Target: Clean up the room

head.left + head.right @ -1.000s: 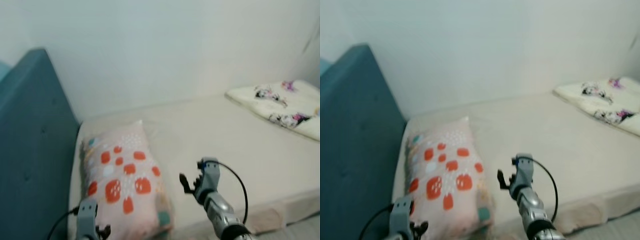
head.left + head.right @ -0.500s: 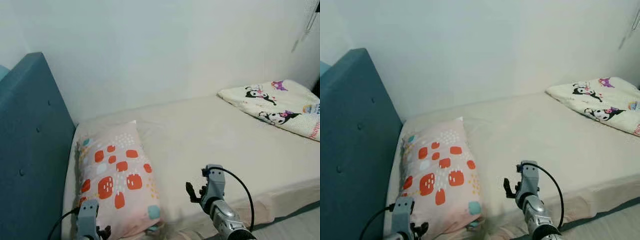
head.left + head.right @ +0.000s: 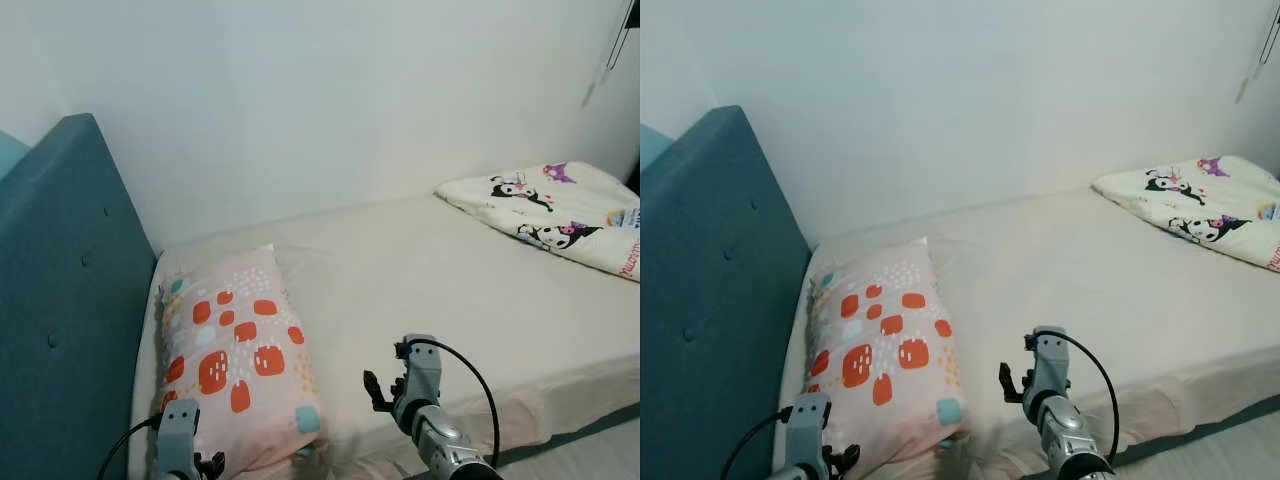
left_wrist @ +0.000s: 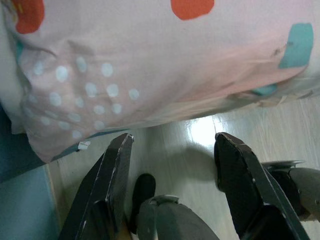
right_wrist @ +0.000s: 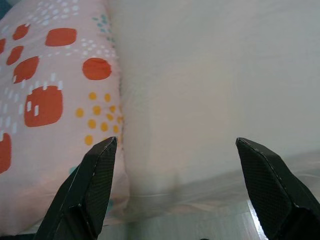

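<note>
From the head camera I am looking down at a bed with a cream fitted sheet (image 3: pixel 440 290) pushed against a plain white wall (image 3: pixel 330 100), with a teal upholstered tufted headboard (image 3: pixel 60 300) standing along its left end. A pale pink pillow printed with orange-red patches and small teal squares (image 3: pixel 235 365) lies flat on the mattress just beside the headboard, its near corner reaching the bed's front edge. At the far right end of the bed sits a folded cream blanket with black-and-purple cartoon figures (image 3: pixel 555 205), well apart from the pillow. My left gripper (image 4: pixel 172 185) hangs low by the front edge under the pillow's corner, its two black fingers spread apart with nothing between them, above a pale glossy floor (image 4: pixel 195 145). My right gripper (image 5: pixel 175 190) is raised in front of the bed near the pillow's right side, fingers wide apart and holding nothing, pointed at the sheet next to the pillow
</note>
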`<state>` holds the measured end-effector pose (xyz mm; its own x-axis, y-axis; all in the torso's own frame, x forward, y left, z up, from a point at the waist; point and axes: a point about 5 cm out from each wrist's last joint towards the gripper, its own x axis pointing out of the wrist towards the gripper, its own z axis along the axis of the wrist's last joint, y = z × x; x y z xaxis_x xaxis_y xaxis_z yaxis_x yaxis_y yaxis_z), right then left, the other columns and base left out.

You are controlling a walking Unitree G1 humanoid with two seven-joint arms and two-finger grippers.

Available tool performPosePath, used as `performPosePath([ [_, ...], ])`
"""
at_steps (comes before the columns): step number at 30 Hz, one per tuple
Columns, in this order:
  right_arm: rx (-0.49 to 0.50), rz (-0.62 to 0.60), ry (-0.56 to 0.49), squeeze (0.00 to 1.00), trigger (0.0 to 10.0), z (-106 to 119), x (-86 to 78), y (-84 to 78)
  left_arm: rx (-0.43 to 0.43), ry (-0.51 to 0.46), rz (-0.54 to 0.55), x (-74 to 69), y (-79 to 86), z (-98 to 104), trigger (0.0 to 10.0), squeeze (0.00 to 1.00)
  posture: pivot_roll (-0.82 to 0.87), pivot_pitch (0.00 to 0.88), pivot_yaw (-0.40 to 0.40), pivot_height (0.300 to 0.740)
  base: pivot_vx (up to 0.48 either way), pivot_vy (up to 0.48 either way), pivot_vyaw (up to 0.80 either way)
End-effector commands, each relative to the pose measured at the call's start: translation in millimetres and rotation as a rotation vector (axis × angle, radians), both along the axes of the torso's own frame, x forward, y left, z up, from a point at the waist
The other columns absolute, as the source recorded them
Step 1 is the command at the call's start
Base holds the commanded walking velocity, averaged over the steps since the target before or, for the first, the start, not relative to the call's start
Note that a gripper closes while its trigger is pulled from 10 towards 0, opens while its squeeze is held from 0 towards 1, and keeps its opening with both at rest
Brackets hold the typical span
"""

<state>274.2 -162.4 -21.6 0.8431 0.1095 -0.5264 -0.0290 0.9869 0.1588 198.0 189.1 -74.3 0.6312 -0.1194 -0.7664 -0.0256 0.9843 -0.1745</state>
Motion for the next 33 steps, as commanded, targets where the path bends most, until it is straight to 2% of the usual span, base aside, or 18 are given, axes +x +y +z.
performPosePath([
  [1, 0.001, 0.0, 0.036, 0.0, 10.0, -7, -6.7, 3.0, 0.016, 0.029, 0.006, -6.2, 2.1, -3, 10.0, 0.0, -0.01, 0.0, 0.01, 0.729, 0.0, -0.48, 0.0],
  [3, 0.0, 0.0, 0.038, 0.0, 10.0, -7, -7.1, 2.9, 0.017, 0.03, 0.006, -6.3, 2.1, -3, 10.0, 0.0, -0.01, 0.0, 0.01, 0.729, 0.0, -0.48, 0.0],
  [9, -0.048, -0.018, 0.144, 0.0, 10.0, -22, -23.2, -5.6, 0.019, 0.022, -0.011, -1.7, -2.4, -2, 10.0, 0.0, -0.01, 0.0, 0.011, 0.729, 0.0, 0.0, 0.0],
  [14, -0.041, -0.02, 0.148, 0.0, 10.0, -22, -24.0, -4.7, 0.029, 0.021, -0.064, 1.0, -5.7, -1, 10.0, 0.0, -0.01, 0.0, 0.015, 0.729, 0.0, -0.384, 0.0],
  [18, -0.039, -0.023, 0.151, 0.0, 10.0, -23, -24.5, -4.3, 0.017, 0.015, -0.046, 2.8, -7.0, 0, 10.0, 0.0, -0.01, 0.0, 0.02, 0.729, 0.0, -0.48, 0.0],
  [24, -0.041, -0.025, 0.158, 0.0, 10.0, -24, -25.3, -4.6, 0.024, 0.003, -0.041, 8.0, -9.6, 2, 10.0, 0.0, -0.01, 0.0, 0.019, 0.729, 0.0, 0.0, 0.0],
  [30, -0.042, -0.021, 0.157, 0.0, 10.0, -23, -24.9, -4.0, 0.019, 0.002, -0.066, 8.8, -13.1, 3, 10.0, 0.0, -0.01, 0.0, 0.021, 0.729, 0.0, -0.469, 0.0],
  [33, -0.043, -0.02, 0.156, 0.0, 10.0, -23, -24.7, -4.3, 0.019, 0.002, -0.035, 9.5, -13.1, 3, 10.0, 0.0, -0.01, 0.0, 0.021, 0.729, 0.0, -0.157, 0.0],
])
